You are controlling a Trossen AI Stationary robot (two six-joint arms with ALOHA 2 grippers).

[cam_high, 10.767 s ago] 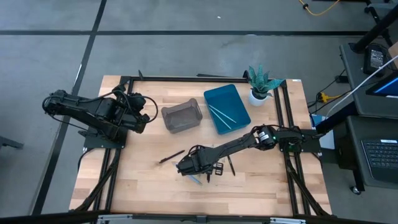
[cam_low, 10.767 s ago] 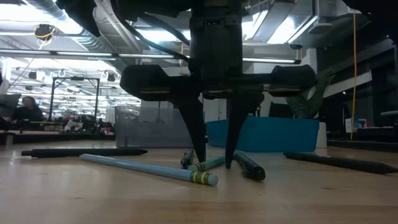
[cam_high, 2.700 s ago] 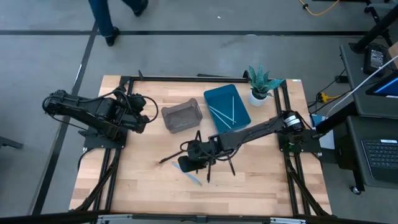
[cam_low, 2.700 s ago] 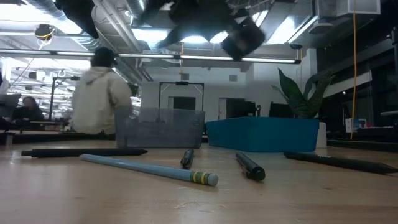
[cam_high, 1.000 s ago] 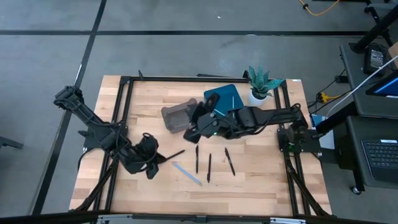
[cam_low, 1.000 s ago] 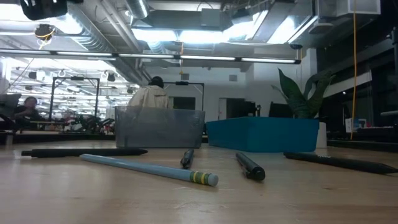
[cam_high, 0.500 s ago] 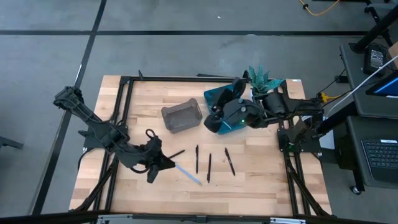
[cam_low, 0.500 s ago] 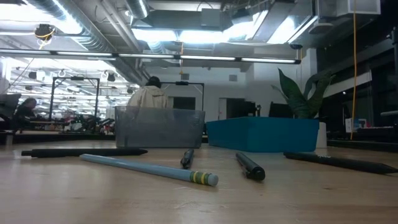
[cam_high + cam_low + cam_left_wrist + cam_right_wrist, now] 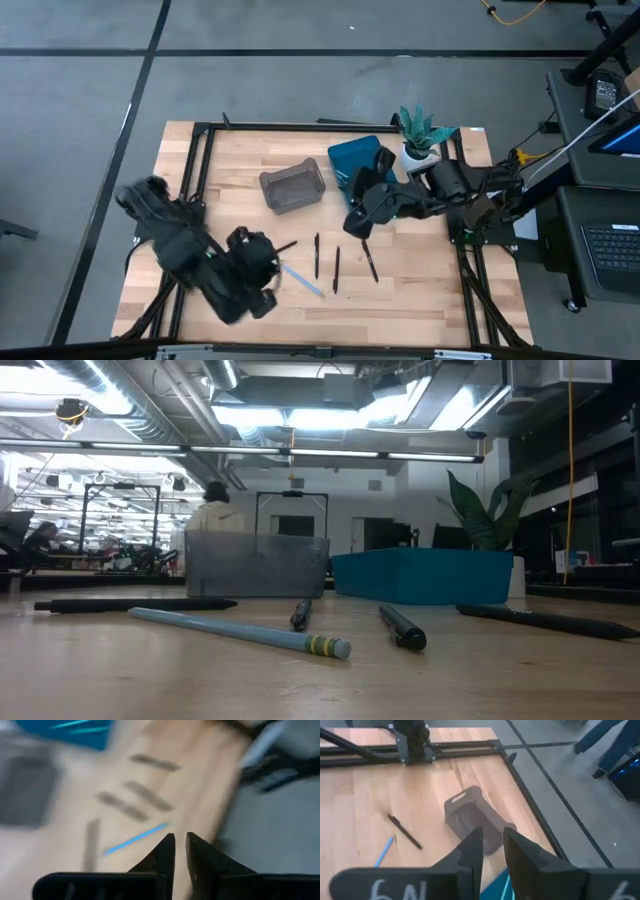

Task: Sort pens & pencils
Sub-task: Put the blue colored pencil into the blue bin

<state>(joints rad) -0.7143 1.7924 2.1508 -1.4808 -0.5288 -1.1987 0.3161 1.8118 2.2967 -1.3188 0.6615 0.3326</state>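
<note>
Pens & pencils lie before the grey bin: three black ones lengthwise, the light blue pencil diagonal. Both grippers' jaws narrowly parted, empty.

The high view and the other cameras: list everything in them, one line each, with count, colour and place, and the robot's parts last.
table: one, light wood, under everything
grey bin: one, table's middle back
blue tray: one, beside the bin, partly under the right arm
tray pencils: at least two, light blue, in the tray
black sticks: four, loose on the table's middle
light blue pencil: one, loose, beside the left gripper
potted plant: one, green, back right corner
people: two, one in a light top, one in dark, in the room behind
left gripper: fingers slightly apart, empty
right gripper: fingers slightly apart, empty, near the tray
</note>
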